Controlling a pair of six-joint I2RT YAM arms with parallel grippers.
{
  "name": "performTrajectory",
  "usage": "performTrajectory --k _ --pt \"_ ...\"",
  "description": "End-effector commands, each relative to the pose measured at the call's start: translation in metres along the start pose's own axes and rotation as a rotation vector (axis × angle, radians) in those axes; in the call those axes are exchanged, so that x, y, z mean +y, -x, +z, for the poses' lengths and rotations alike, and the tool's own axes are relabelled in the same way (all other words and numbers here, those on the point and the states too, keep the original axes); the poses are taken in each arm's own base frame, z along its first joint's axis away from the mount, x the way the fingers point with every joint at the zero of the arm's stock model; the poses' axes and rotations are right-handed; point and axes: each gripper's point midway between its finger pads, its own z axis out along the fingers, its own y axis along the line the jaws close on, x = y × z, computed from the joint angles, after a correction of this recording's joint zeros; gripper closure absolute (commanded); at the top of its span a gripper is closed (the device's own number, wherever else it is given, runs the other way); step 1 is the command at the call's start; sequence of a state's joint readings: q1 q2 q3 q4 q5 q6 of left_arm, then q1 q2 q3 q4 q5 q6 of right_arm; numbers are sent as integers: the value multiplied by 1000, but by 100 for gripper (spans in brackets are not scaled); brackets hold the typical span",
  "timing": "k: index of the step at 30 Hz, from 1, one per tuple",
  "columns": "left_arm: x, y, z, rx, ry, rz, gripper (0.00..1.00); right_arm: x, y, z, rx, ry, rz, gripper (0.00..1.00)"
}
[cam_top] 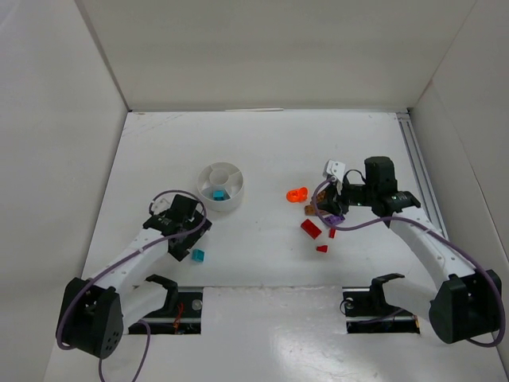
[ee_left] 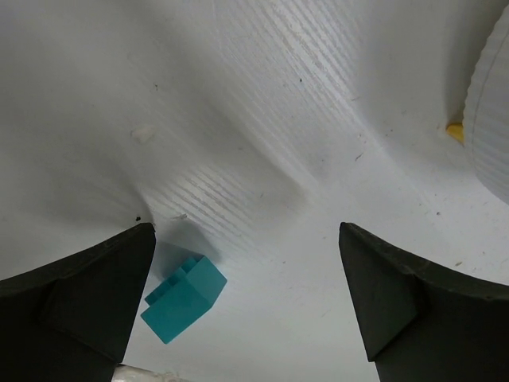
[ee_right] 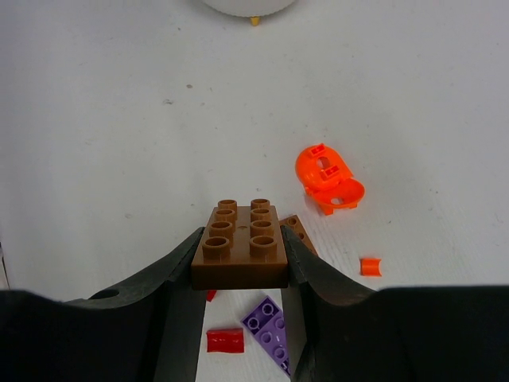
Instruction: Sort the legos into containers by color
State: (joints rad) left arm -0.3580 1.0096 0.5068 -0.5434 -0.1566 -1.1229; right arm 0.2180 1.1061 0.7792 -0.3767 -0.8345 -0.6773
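My left gripper [cam_top: 189, 240] [ee_left: 246, 290] stands open, low over the table. A teal brick [ee_left: 183, 298] [cam_top: 198, 255] lies loose on the table close to its left finger [ee_left: 87, 294], untouched. The white divided dish [cam_top: 208, 173] stands just beyond, with another teal brick [cam_top: 218, 193] in one wedge. My right gripper [cam_top: 324, 208] [ee_right: 240, 259] is shut on a brown studded brick [ee_right: 240, 247], held above the table. Below and around it lie an orange ring-shaped piece [ee_right: 328, 177] [cam_top: 296, 193], a small orange bit [ee_right: 370, 267], a purple plate [ee_right: 270, 324], a red piece [ee_right: 224, 340] and a brown plate [ee_right: 298, 232].
More red bricks [cam_top: 310, 228] [cam_top: 321, 248] lie near the right arm. The dish's ribbed wall [ee_left: 489, 119] fills the right edge of the left wrist view, a small yellow speck [ee_left: 454, 131] at its foot. White walls enclose the table; a metal rail [cam_top: 417, 159] runs along the right.
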Motion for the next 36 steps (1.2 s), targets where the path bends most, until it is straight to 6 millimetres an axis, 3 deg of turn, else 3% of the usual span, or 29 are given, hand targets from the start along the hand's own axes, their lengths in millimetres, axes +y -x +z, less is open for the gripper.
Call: performTrajectory --k 1,4,6,9,12,15,19,25,30,32,34,36 --pt "4 -11 -1 43 21 19 0 1 19 2 -51 28 -51 79" --pt "2 -25 -5 89 9 51 2 1 19 2 -51 28 -51 79" --pt "0 -32 -7 106 -1 67 15 1 19 2 -51 28 -51 79" --pt "1 -43 -9 134 3 101 27 1 19 2 -51 28 -51 79" --pt "3 -48 -7 146 21 115 30 1 19 2 -51 28 -51 79" --pt "0 -55 -7 160 33 150 46 1 19 2 -51 28 -51 79" --pt "0 -67 -13 165 29 202 48 5 16 4 -47 40 -48 79" --pt "-2 -73 -16 175 33 234 59 5 14 6 -42 43 -41 79" --pt "-4 -65 -16 144 64 242 79 8 17 6 -48 48 -52 79" --pt "-12 -57 -26 100 65 256 85 8 17 6 -48 48 -52 79" --pt "-20 -49 -37 61 54 271 85 8 17 6 -48 48 -52 79" --pt "-45 -33 -52 -8 -20 259 85 8 17 6 -48 48 -52 79"
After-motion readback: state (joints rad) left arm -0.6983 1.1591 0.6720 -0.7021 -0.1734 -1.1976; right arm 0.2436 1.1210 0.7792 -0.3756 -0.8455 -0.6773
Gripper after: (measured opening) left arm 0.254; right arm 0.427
